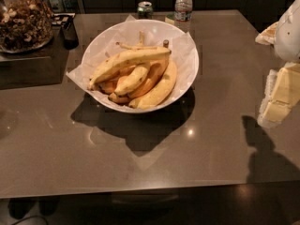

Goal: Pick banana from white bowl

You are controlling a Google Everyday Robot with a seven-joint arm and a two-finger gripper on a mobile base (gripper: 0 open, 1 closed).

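The white bowl (193, 74), lined with crinkled white paper, stands on the brown table a little left of the middle. Several bananas lie in it. The banana (129, 60), the longest and palest, lies on top of the pile, running from lower left to upper right with its dark stub end at the upper right. Shorter, more orange bananas (157, 90) lie under and beside it. My gripper (280, 96) hangs at the right edge of the view, well to the right of the bowl and above the table, with nothing seen in it.
A glass jar of nuts (23, 18) stands at the back left, with a dark object (69, 32) beside it. A green can (145, 8) and a water bottle (183, 4) stand behind the bowl. The table's front edge (140, 187) runs across the bottom.
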